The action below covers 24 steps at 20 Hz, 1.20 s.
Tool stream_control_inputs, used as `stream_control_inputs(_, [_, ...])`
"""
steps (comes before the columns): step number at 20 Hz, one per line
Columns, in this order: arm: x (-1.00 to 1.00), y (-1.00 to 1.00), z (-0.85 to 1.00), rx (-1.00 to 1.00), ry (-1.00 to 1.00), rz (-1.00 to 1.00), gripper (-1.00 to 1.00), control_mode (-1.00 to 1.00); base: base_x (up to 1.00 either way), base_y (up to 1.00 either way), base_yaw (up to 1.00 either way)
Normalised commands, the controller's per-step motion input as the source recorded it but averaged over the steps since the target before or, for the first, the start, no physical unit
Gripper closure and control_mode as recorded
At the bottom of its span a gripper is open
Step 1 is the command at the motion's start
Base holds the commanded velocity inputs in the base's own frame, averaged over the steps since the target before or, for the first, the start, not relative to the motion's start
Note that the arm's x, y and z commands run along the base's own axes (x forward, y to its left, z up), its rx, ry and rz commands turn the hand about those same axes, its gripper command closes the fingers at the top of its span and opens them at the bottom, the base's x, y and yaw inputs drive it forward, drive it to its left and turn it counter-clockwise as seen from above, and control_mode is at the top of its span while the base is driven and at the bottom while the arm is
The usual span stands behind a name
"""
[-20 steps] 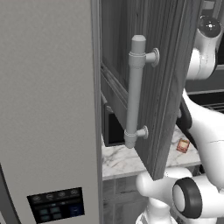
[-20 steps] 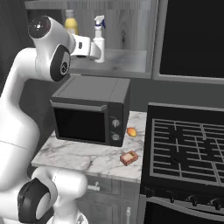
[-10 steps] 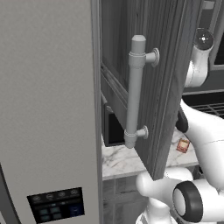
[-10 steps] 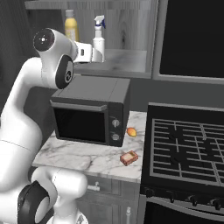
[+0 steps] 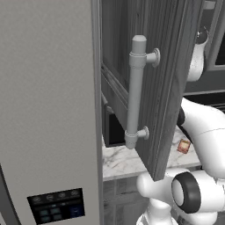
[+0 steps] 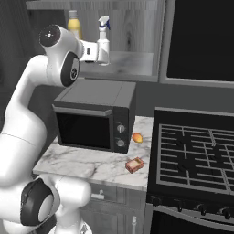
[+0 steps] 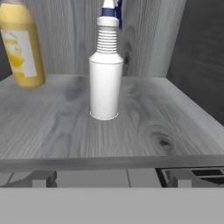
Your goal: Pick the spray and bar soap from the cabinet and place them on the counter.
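Item: spray (image 7: pixel 105 78), white bottle upright on the cabinet (image 5: pixel 176 66) shelf (image 7: pixel 131 127), a yellow bottle (image 7: pixel 21 43) well to one side of it; your hand (image 6: pixel 97 51) sits just in front of the spray with its fingers spread wide and nothing between them. Item: soap (image 6: pixel 135 165), already lying on the tabletop (image 6: pixel 87 160) in front of the microwave (image 6: pixel 96 116). Risk, as you judge it: advance off-centre or too fast and a finger knocks the tall, narrow spray over or pushes it deeper; grip too high on the ribbed neck and it may slip on the way down.

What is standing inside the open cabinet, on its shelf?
On the cabinet shelf stand a white spray bottle and a yellow bottle, apart. The arm hides part of the shelf.
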Motion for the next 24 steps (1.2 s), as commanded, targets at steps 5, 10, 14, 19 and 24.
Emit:
stream_control_inputs(5, [0.17, 0.0, 0.05, 0.0, 0.03, -0.02, -1.0, -1.0, 0.0, 0.0, 0.0])
stream_control_inputs(10, [0.16, 0.0, -0.1, 0.01, -0.05, -0.01, -1.0, -1.0, 0.0, 0.0, 0.0])
stream_control_inputs(14, [0.21, 0.0, -0.06, 0.0, -0.03, -0.01, -1.0, -1.0, 0.0, 0.0, 0.0])
stream_control_inputs(19, [0.24, 0.0, -0.06, 0.0, -0.03, -0.01, -1.0, -1.0, 0.0, 0.0, 0.0])
stream_control_inputs(24, [0.27, 0.0, -0.01, 0.0, 0.0, -0.01, -1.0, -1.0, 0.0, 0.0, 0.0])
